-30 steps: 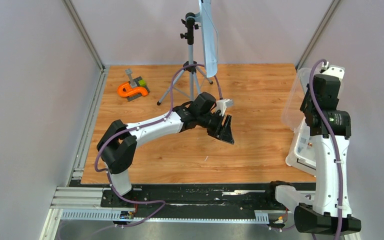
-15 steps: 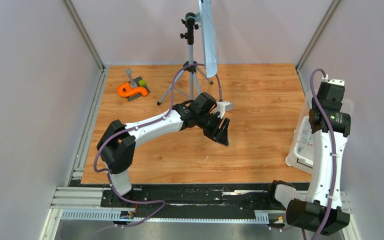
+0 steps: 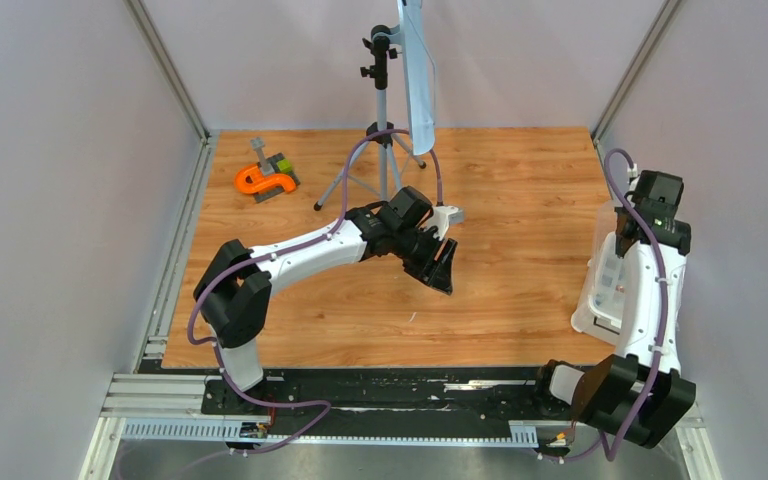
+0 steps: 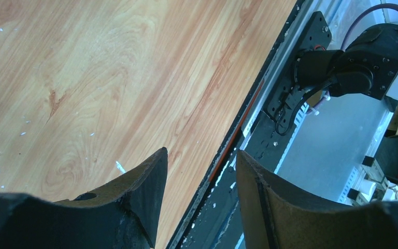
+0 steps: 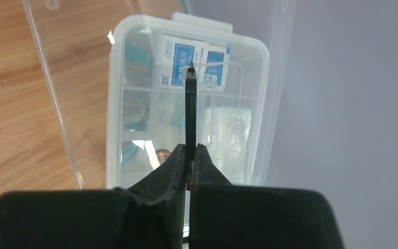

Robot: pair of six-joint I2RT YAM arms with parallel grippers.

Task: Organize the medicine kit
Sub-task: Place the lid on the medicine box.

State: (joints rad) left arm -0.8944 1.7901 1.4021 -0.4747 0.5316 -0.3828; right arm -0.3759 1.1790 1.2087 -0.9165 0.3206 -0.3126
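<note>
Because the right gripper [image 5: 190,151] pinches only the lid's [image 5: 65,104] thin black handle [image 5: 190,104] over the tub [image 5: 115,129], it may slip; left gripper [image 4: 202,155] gapes empty.

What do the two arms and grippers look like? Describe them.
Both the left arm and the right arm have white shells with black joints and bases. A purple cable loops along each. The left gripper and right gripper are black, with tapered fingers scuffed brownish at the edges.

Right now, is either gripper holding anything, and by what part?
The right gripper pinches the lid by its black handle, over the tub. The left gripper is open and empty.
</note>
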